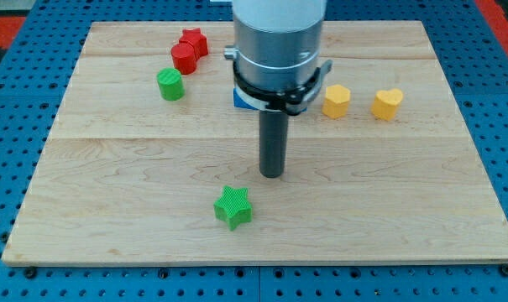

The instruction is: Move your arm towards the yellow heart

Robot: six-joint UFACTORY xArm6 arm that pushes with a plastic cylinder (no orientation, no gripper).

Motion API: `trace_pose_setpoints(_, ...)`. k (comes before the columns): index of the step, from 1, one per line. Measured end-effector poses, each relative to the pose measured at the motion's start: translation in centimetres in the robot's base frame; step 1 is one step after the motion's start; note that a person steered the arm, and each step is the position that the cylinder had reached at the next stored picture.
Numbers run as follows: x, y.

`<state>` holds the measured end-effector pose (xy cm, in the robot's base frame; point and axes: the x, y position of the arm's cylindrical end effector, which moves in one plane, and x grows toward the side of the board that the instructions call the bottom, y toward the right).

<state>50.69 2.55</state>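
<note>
My tip [272, 174] just beside star block [233, 206]

A white arm housing steps down to a brushed silver collar ringed by a black clamp, apparently bolted, ending in a straight dark rod, my tip [272, 174].

two red blocks [188, 50], two green blocks [170, 84], two yellow blocks [336, 101], two partly hidden blue blocks [239, 99]
</note>
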Motion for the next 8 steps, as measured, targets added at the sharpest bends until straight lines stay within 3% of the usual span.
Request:
trace_pose_setpoints(1, 1.9, 2.7)
trace_pose_setpoints(3, 0.4, 12.9)
trace_pose_setpoints(4, -4.7, 21.4)
trace_pose_setpoints(5, -8.8, 24.4)
trace_pose_setpoints(6, -9.0, 17.5)
trace_pose_setpoints(7, -11.3, 15.6)
trace_pose_setpoints(8, -11.5, 21.9)
